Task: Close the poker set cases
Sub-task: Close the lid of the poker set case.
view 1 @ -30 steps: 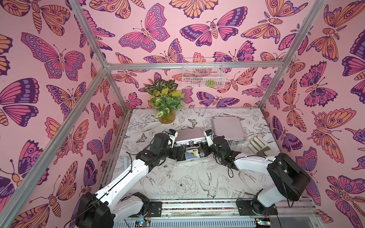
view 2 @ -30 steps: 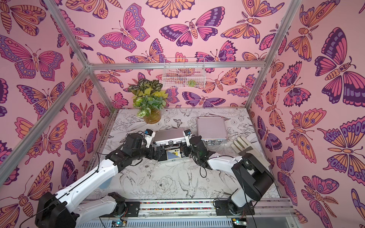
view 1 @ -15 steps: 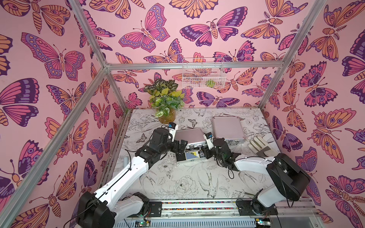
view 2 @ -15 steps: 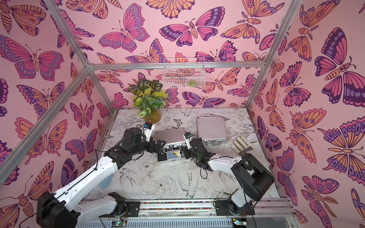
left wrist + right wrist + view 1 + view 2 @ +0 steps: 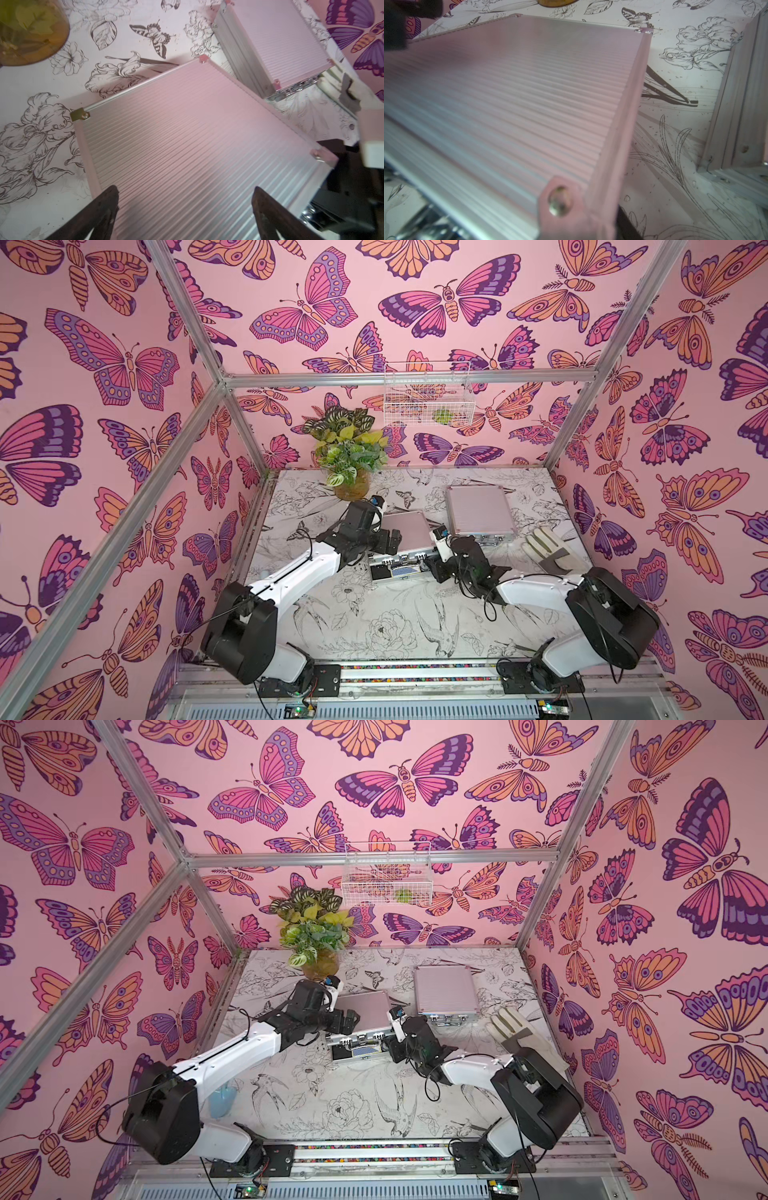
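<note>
Your left gripper (image 5: pixel 185 193) holds its jaws spread wide over the lid (image 5: pixel 405 531) of the near case (image 5: pixel 392 572), mid-table and ajar. You cannot tell your right gripper's (image 5: pixel 434 566) jaws. The far case (image 5: pixel 480 510) lies closed.

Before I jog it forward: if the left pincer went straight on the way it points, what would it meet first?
Most likely the ribbed lid of the nearer poker case, not yet shut: the open left pincer points down onto it. How close is hard to judge. The closed case lies beyond.
</note>
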### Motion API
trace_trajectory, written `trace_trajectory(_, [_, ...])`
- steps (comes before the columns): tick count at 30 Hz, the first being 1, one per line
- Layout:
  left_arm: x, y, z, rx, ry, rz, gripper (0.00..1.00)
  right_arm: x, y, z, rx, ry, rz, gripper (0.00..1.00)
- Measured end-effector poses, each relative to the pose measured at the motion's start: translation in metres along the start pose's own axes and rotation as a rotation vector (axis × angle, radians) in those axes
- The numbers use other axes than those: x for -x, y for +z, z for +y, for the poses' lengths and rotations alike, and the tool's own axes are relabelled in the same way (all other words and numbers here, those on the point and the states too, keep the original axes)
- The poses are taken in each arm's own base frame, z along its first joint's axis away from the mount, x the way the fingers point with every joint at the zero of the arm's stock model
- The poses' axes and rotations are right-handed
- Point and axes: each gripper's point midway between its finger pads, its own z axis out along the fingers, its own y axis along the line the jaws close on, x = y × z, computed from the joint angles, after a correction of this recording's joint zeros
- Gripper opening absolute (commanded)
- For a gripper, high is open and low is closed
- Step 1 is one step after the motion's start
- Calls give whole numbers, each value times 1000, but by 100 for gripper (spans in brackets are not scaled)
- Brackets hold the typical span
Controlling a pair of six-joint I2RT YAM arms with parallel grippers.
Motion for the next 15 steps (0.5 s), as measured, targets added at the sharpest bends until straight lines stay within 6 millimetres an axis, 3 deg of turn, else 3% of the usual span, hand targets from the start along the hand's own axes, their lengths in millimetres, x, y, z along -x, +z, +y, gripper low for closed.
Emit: trace_trajectory(15, [-12,28,8,46,-13,50,100,-26,-11,-3,-7,18,76,43])
